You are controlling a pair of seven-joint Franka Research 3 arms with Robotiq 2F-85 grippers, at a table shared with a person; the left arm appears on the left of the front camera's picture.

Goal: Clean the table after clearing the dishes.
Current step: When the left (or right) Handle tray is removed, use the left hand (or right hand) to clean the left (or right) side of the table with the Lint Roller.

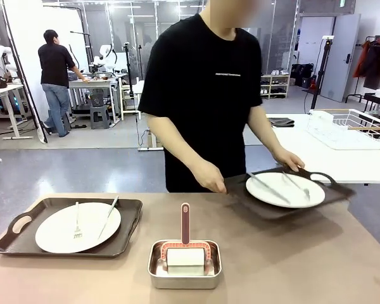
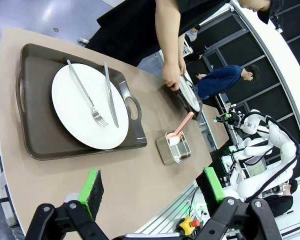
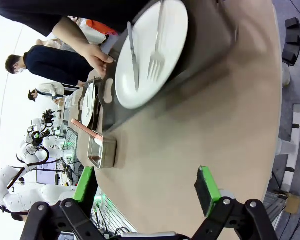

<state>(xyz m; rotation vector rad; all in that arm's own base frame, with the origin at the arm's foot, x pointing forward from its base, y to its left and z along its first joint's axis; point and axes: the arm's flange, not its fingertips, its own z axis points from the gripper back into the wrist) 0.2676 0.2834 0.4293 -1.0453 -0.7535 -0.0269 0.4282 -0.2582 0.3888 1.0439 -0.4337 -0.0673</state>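
Matte tan table [image 1: 304, 266], round white plates [image 1: 56, 233], dark handled trays [image 1: 130, 214], rectangular steel pan [image 1: 153, 271]

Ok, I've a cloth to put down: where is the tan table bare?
The widest bare stretch of the table lies right of the steel pan, nearer than the right tray that the person holds. A narrower gap runs between that tray and the left tray, beyond the pan. The left end is crowded.
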